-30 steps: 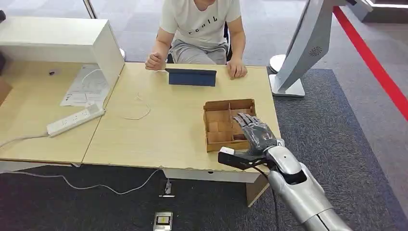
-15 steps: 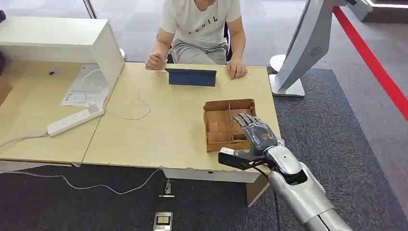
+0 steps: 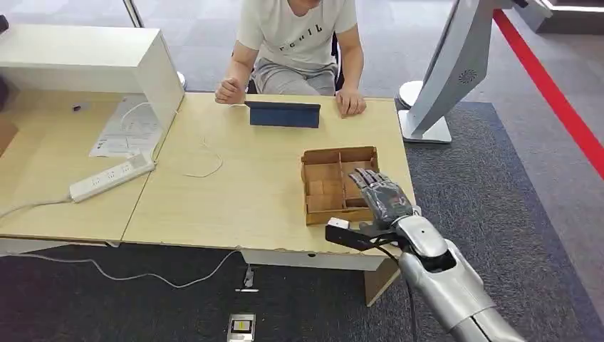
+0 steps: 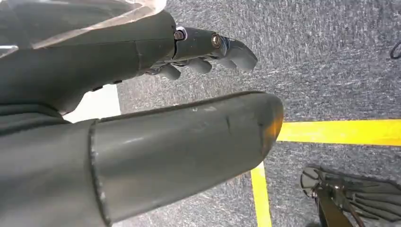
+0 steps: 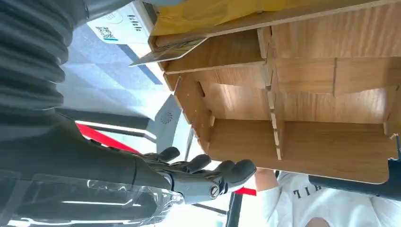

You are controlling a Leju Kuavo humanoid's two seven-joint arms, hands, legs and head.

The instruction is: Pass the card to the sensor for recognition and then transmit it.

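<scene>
Item: my right hand (image 3: 381,198). It hovers over the near right corner of the wooden divided box (image 3: 324,158), palm down, fingers stretched out flat and slightly apart, gripping nothing. In the right wrist view the same hand (image 5: 203,177) shows its fingers extended side by side in the open air beside the box wall.

Item: my left hand (image 4: 208,49). It hangs over grey carpet crossed by yellow floor tape (image 4: 340,132). The fingers are loosely curled and nothing sits in them; how far they close I cannot tell.

Item: card (image 5: 165,53). The right wrist view shows a thin pale card standing tilted in one end compartment of the box, one corner jutting past the wall. I cannot make it out in the head view.

Item: wooden divided box. It stands on the light wood table (image 3: 235,192), toward the right edge, with several compartments.

Item: dark blue folded stand (image 3: 283,114). It sits at the far side of the table, well apart from the box.

Item: person (image 3: 299,39). Seated behind the far edge in a pale shirt, both hands resting on the tabletop on either side of the stand.

Item: white power strip (image 3: 110,178). It lies on the adjoining desk at left, beside papers (image 3: 128,128).
</scene>
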